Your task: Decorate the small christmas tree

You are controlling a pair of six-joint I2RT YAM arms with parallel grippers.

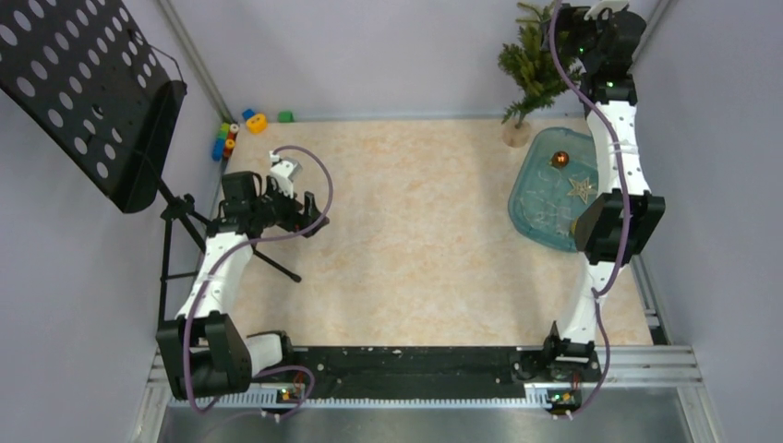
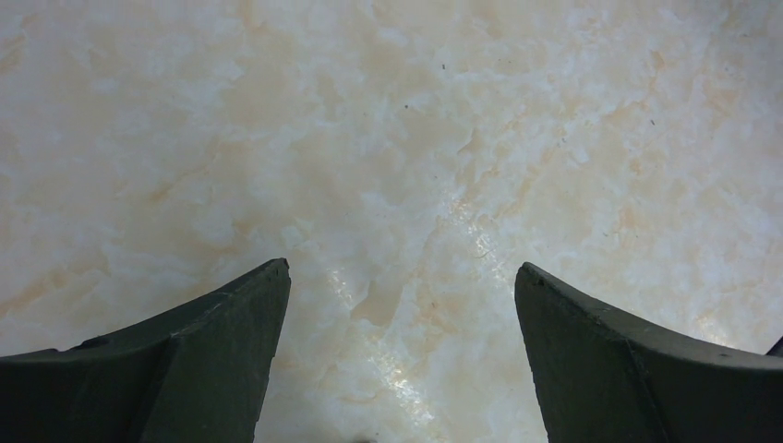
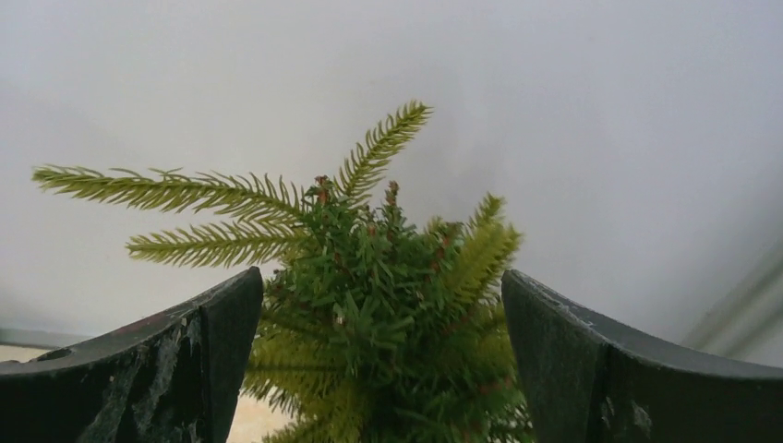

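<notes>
The small christmas tree (image 1: 533,66) stands at the back right of the table on its round pale base (image 1: 517,135). My right gripper (image 1: 574,18) is raised beside its top and is open. In the right wrist view the tree's green branches (image 3: 379,305) fill the space in front of and between the dark fingers (image 3: 185,369); whether they touch is unclear. A teal tray (image 1: 531,217) beside the tree holds a red-brown ball (image 1: 560,159) and a gold star (image 1: 582,189). My left gripper (image 1: 300,208) hovers open over bare tabletop at the left, with nothing between its fingers (image 2: 212,360).
A black perforated music stand (image 1: 83,83) on a tripod (image 1: 185,231) stands off the table's left edge. Small coloured toys (image 1: 235,129) lie in the back left corner. Grey walls close in the back and right sides.
</notes>
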